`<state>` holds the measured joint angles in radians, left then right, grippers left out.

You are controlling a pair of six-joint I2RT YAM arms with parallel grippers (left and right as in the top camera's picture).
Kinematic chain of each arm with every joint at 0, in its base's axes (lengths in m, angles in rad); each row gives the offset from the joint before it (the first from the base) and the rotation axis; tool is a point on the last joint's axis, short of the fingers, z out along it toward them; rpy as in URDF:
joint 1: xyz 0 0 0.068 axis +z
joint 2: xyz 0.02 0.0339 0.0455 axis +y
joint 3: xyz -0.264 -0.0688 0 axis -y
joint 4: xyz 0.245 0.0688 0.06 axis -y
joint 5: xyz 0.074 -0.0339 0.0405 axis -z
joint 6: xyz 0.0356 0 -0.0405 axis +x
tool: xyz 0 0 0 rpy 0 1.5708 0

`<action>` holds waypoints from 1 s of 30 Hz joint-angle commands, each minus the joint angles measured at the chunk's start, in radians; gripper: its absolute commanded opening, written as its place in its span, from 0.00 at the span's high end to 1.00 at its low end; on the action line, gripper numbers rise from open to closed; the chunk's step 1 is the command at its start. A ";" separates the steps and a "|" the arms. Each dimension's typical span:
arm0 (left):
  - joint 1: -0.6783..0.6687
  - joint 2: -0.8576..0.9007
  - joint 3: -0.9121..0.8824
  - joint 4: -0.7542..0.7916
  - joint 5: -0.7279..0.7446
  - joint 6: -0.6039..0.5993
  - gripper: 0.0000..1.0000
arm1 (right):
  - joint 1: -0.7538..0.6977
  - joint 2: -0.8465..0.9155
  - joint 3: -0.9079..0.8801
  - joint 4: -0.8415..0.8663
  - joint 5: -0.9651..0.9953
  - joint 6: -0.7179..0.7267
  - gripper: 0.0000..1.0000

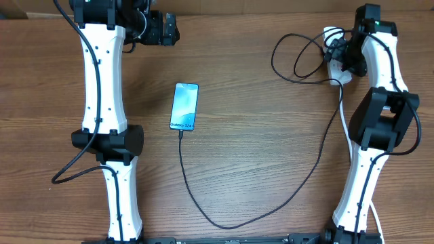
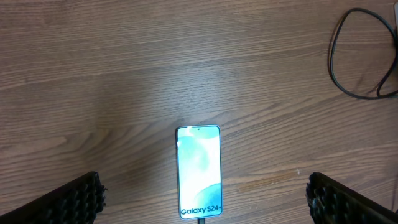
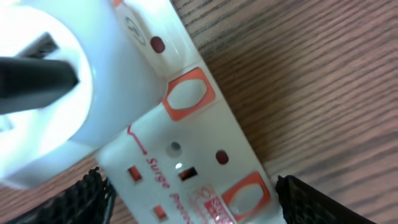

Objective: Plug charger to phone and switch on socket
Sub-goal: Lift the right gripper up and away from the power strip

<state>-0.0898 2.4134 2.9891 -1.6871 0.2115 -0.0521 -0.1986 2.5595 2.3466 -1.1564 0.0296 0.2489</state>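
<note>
The phone [image 1: 184, 107] lies flat mid-table with its teal screen lit, also in the left wrist view as the phone [image 2: 199, 171]. The charger cable [image 1: 224, 226] meets the phone's near short end, loops toward the front edge and runs up right to the socket [image 1: 337, 68]. In the right wrist view the round white plug adapter [image 3: 68, 93] sits in the socket [image 3: 186, 162], beside a red-framed switch [image 3: 188, 94]. My right gripper [image 3: 193, 199] is open, its fingers straddling the strip. My left gripper [image 1: 163, 30] is open at the back left, away from the phone.
Extra black cable lies coiled left of the socket [image 1: 298, 61]. A second red-framed switch [image 3: 245, 196] lies between the right fingers. Both arms' white links stand along the table's left and right sides. Bare wood surrounds the phone.
</note>
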 commanded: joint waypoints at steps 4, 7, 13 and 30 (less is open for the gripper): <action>-0.002 -0.009 0.015 -0.002 -0.006 0.000 0.00 | -0.008 -0.164 0.050 -0.032 -0.005 0.004 0.13; -0.002 -0.009 0.015 -0.002 -0.006 0.000 0.01 | -0.020 -0.210 0.050 -0.065 -0.006 0.005 0.16; -0.002 -0.009 0.015 -0.002 -0.006 0.000 0.01 | -0.028 -0.332 0.050 -0.141 -0.009 0.008 0.26; -0.002 -0.009 0.015 -0.002 -0.006 0.000 0.00 | -0.025 -0.864 0.050 -0.423 -0.043 0.012 0.70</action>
<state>-0.0898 2.4134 2.9891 -1.6871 0.2115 -0.0521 -0.2264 1.7885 2.3734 -1.5612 -0.0036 0.2611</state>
